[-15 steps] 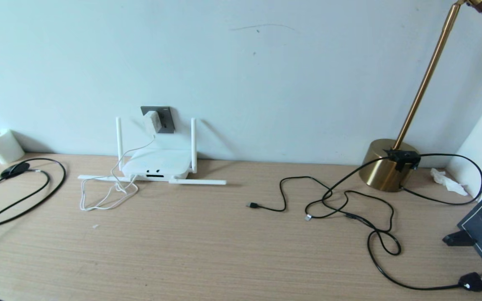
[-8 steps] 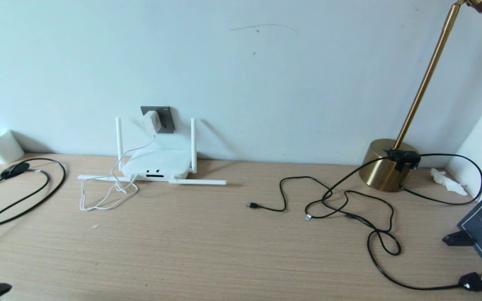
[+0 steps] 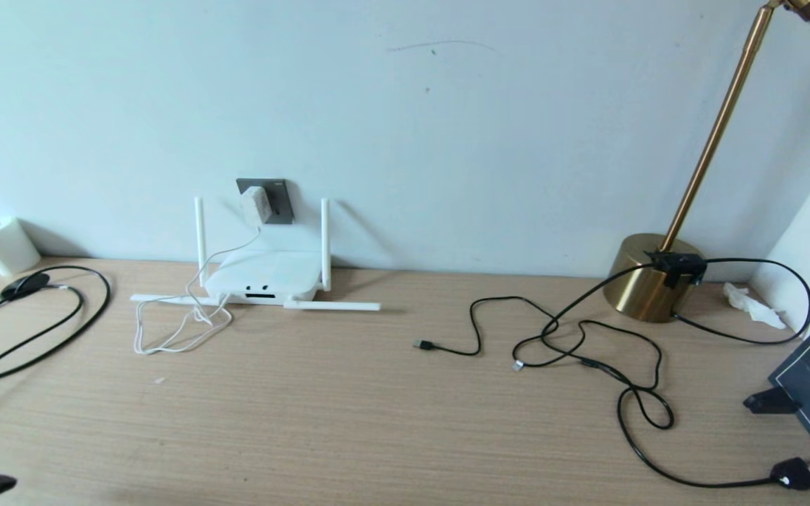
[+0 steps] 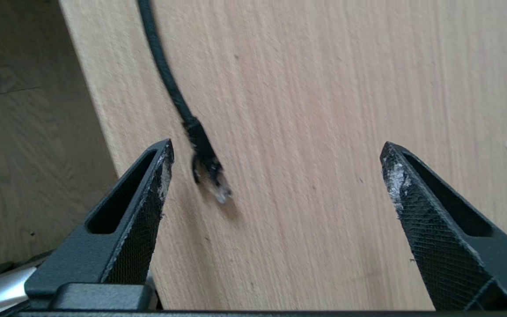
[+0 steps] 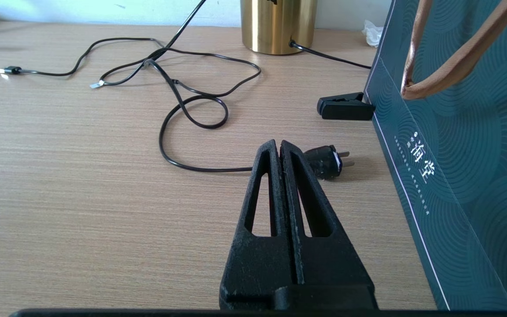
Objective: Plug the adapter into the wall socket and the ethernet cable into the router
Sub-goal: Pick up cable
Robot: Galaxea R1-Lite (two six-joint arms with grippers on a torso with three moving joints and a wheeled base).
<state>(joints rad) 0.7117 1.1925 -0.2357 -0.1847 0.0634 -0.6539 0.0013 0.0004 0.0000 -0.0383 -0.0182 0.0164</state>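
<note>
Left tool [image 4: 275,176] gapes wide, empty, over the surface [image 4: 324,110]; ethernet cable [image 4: 200,145] plug lies apparently nearer one finger, long axis running away from tool, right tool [image 5: 282,152] far off.

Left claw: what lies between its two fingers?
In the left wrist view, the open left claw frames bare desk and the ethernet cable plug end, lying near one finger.

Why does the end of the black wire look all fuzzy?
In the left wrist view the ethernet cable plug looks smeared, likely from motion, lying between the left tool's open fingers; in the head view the router looks sharp.
</note>
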